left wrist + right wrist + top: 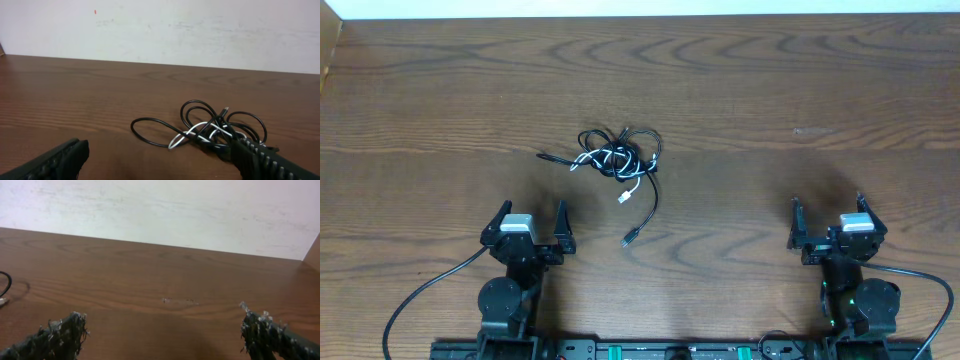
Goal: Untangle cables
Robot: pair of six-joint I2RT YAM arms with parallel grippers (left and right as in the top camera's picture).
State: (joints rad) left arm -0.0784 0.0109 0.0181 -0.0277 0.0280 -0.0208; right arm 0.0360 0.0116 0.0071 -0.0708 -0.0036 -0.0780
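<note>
Untangling seems not begun: left gripper point(533, 210) and right gripper point(828, 205) sit near, jaws apart; next, reach the knotted cables point(618, 160)

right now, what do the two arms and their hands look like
The left arm and right arm are black with round joints; thick black arm cables trail from both. The left hand and right hand each carry a pale grey block. Left fingers are black and ribbed; right fingers black with whitish flecks.
</note>
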